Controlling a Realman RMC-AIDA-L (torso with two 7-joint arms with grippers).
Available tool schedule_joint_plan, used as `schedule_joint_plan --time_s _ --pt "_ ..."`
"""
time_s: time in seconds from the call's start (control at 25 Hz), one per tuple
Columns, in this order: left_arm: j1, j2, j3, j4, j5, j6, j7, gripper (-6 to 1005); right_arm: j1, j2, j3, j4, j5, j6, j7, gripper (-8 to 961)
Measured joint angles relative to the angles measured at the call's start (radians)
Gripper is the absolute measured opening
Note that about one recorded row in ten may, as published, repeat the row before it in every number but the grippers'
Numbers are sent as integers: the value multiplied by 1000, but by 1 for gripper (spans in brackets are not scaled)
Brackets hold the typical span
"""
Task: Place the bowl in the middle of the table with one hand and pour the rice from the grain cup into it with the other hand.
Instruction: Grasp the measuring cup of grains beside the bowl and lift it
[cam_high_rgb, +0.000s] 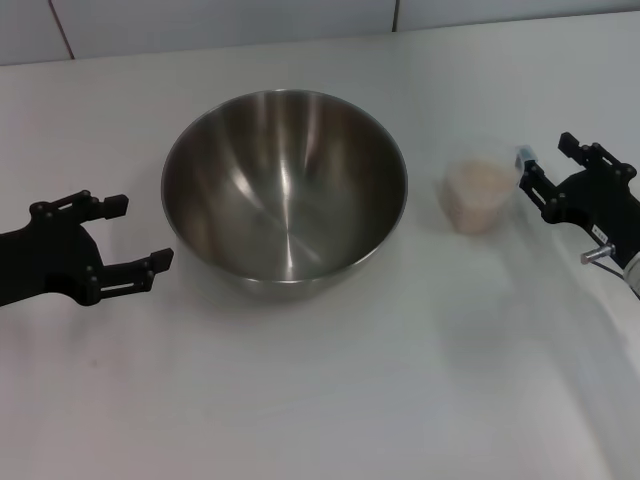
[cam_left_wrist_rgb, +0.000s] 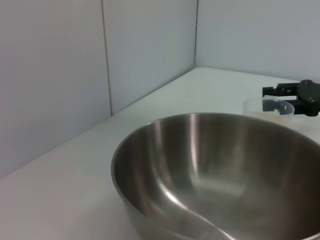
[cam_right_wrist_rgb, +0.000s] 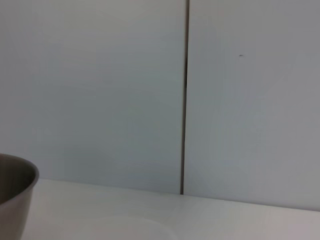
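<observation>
Near mid-table the bowl (cam_high_rgb: 285, 190) sits empty, my left gripper (cam_high_rgb: 128, 236) spread beside it, while my right gripper (cam_high_rgb: 545, 165), spread, flanks the grain cup (cam_high_rgb: 478, 194), rice (cam_high_rgb: 476, 188) unpoured.

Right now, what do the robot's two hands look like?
Both are matte black. The left gripper has two flat, skeleton-like prongs with cut-out slots and small screw holes. The right gripper looks the same, with a small silver pin and a pale cylindrical wrist behind it.
</observation>
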Motion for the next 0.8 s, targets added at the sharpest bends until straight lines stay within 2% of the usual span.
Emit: schedule_joint_plan --time_s 0.12,0.32,0.8 --pt "-3 0 0 0 0 0 0 862 -7 0 32 30 0 -2 -70 681" --pt "-7 -1 0 1 0 0 -1 862 -13 -1 54 58 1 -9 -130 441" --pt "-7 -3 2 0 -1 10 -2 862 -22 1 80 69 2 -118 -161 67"
